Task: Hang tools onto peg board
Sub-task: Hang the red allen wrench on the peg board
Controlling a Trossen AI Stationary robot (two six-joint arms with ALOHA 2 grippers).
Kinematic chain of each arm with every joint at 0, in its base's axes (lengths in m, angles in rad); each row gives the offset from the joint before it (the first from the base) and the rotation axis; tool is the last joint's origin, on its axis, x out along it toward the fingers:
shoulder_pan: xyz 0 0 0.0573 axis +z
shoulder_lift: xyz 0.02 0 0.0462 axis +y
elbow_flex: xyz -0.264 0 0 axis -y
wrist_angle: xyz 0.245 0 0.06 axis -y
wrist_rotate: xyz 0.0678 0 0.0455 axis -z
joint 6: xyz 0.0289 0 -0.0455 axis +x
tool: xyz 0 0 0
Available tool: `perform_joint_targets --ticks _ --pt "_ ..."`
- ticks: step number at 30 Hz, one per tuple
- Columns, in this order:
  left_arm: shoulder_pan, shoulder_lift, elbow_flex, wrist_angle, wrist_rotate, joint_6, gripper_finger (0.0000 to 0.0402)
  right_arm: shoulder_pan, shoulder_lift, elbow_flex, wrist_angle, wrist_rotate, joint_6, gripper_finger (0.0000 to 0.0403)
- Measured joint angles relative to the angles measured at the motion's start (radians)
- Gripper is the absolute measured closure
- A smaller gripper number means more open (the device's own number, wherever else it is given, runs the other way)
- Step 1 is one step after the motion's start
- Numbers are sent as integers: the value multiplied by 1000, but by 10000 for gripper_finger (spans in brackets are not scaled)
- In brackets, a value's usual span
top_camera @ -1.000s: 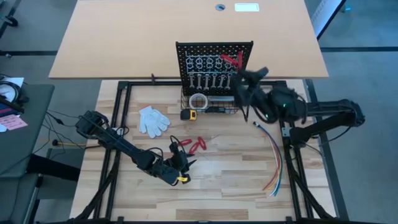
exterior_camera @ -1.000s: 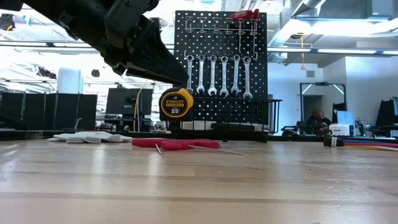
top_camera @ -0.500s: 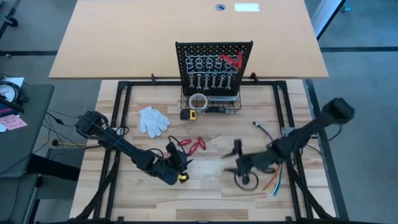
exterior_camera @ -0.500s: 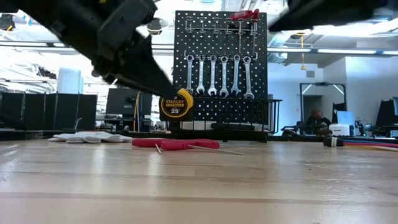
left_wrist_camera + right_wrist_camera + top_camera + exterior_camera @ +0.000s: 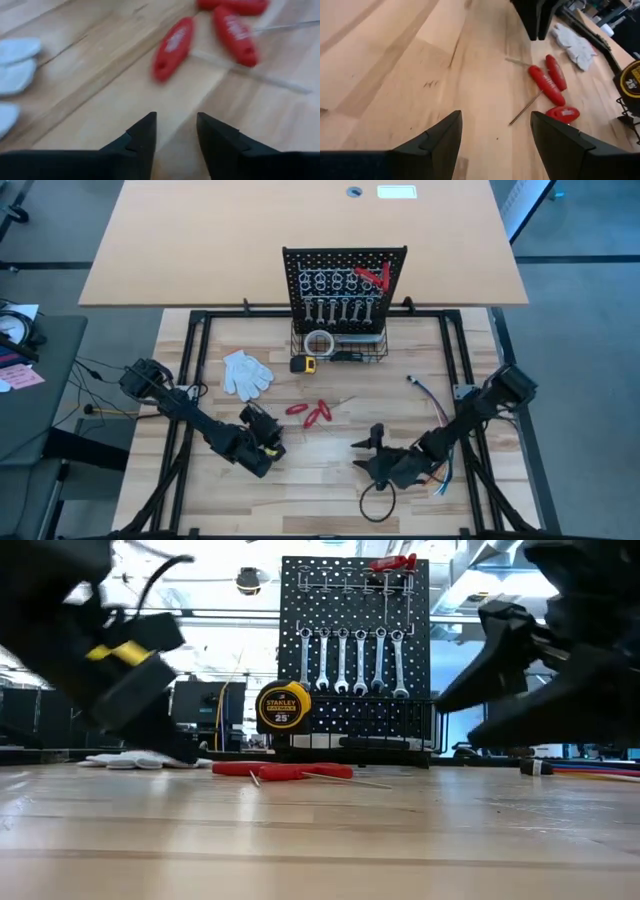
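The black peg board [image 5: 345, 265] stands upright at the table's far side. Several silver wrenches [image 5: 350, 660] hang on it in a row, and a red-handled tool [image 5: 376, 276] hangs at its upper right. Three red-handled tools [image 5: 310, 412] with thin metal shafts lie flat mid-table; they also show in the left wrist view [image 5: 172, 47] and the right wrist view [image 5: 547, 85]. My left gripper [image 5: 262, 422] is open and empty, low, just left of them [image 5: 175, 125]. My right gripper [image 5: 366, 452] is open and empty, low, on their near right [image 5: 495, 122].
A white glove [image 5: 245, 372] lies left of the board. A yellow tape measure [image 5: 304, 363] stands beside the black wire basket [image 5: 340, 350], which holds a tape roll [image 5: 320, 340]. Coloured wires [image 5: 440, 430] lie at the right. A tan tabletop [image 5: 200, 240] lies behind the board.
My right gripper has swung away from the peg board's right side, down and toward the table's near edge, and now sits low near the red-handled tools. My left gripper has shifted toward the table's left and slightly toward its far edge. The tools have not moved.
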Motion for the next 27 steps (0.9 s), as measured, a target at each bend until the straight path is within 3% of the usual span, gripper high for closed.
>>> perform_joint_targets --ticks 4,11,15,22,27 --pt "-13 -1 -157 231 -77 39 223 -5 -20 8 -27 7 0 159" --pt "59 -1 -285 588 -94 428 197 -35 -32 8 -73 15 -1 159" --pt "150 0 -286 689 -10 676 197 -74 -33 8 -97 14 -6 159" --pt "282 -2 -285 817 274 894 197 -129 -33 8 -92 4 -46 159" --pt "307 9 -269 863 355 1019 197 -161 -34 8 -80 0 -78 159"
